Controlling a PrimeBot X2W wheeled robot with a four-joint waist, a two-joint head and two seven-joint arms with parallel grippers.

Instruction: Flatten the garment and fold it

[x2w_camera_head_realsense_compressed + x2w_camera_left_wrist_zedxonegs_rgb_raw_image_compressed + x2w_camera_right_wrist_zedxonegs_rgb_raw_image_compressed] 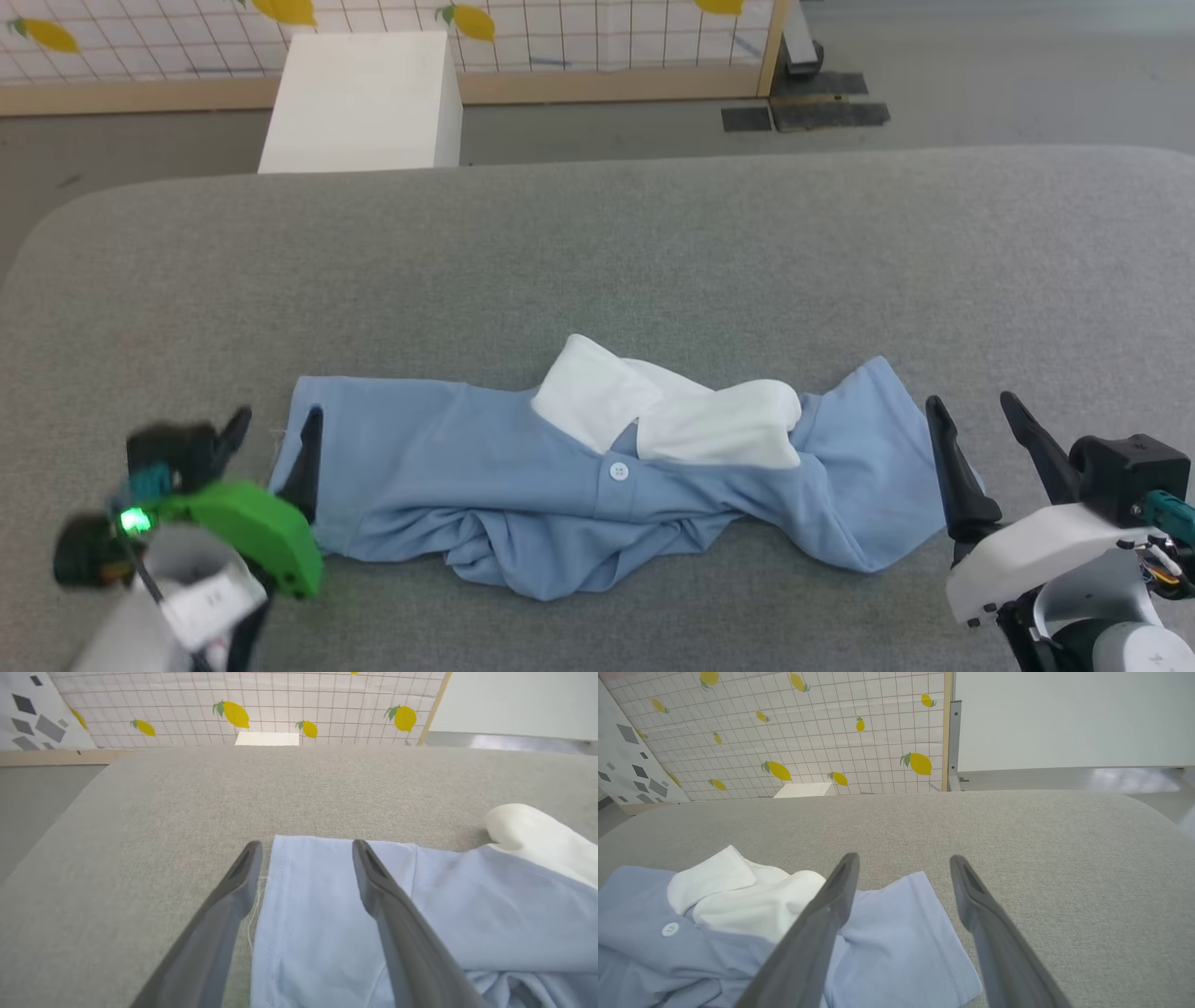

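Observation:
The garment (448, 467), a light blue short-sleeved shirt with a white collar (672, 411) and a small white button (618, 471), lies crumpled lengthwise on the grey table (597, 252). My left gripper (277, 429) stands open over the shirt's left edge, one finger above the cloth and one beyond its edge; the left wrist view shows the garment (327, 924) between the fingers (233, 891) of the left gripper (306, 849). At the shirt's right end my right gripper (976, 411) is open, straddling the sleeve edge. The right wrist view shows the garment (896, 933) under the open right gripper (903, 861).
The grey padded table's far edge curves away at the top, with a white box (364, 98) on the floor behind it. A lemon-print grid panel (560, 28) stands further back. Bare table surface lies beyond and on both sides of the shirt.

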